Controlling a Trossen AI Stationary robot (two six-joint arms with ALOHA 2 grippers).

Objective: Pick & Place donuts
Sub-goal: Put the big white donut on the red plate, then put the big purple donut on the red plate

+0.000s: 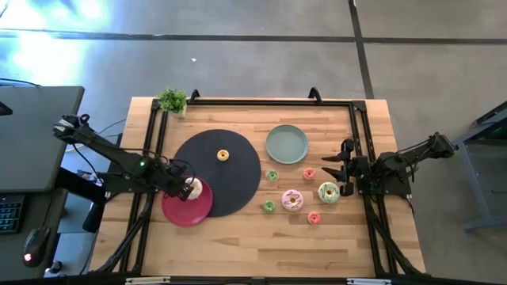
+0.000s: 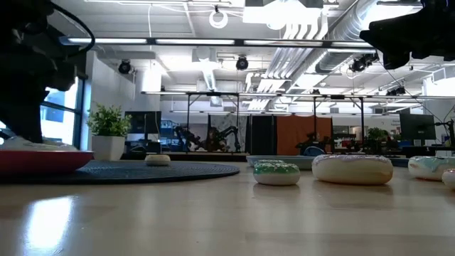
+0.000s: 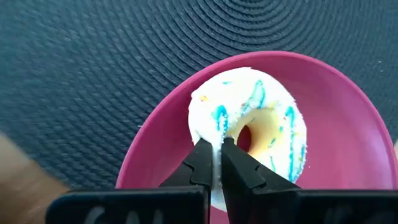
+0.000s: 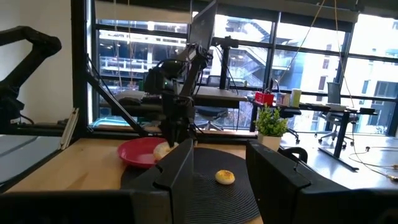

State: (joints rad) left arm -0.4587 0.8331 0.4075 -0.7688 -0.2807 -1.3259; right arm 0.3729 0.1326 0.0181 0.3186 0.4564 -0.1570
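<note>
My left gripper (image 1: 187,188) is shut on a white-iced donut with blue streaks (image 3: 249,118) over the red plate (image 1: 184,212), which lies at the black mat's (image 1: 230,182) near left edge. A tiny orange donut (image 1: 223,155) lies on the mat. The pink-iced donut (image 1: 292,200), the pale-green-iced donut (image 1: 328,191) and several tiny green and red ones (image 1: 272,175) lie on the bare wood to the right. My right gripper (image 4: 227,180) is open and empty, raised beside the pale-green donut (image 2: 430,167). My left gripper pinches the white donut's ring (image 3: 214,144) between its two fingers at one spot on its outer rim, with only a thin strip of icing showing between them. The fingers come from above, pointing down. The donut lies flat over the red plate (image 3: 348,143); whether it rests on it, I cannot tell.
A sage-green plate (image 1: 287,143) lies at the far middle. A small potted plant (image 1: 173,100) stands at the far left corner. A black frame (image 1: 261,103) runs along the table's far, left and right sides. Bare wood lies along the near edge.
</note>
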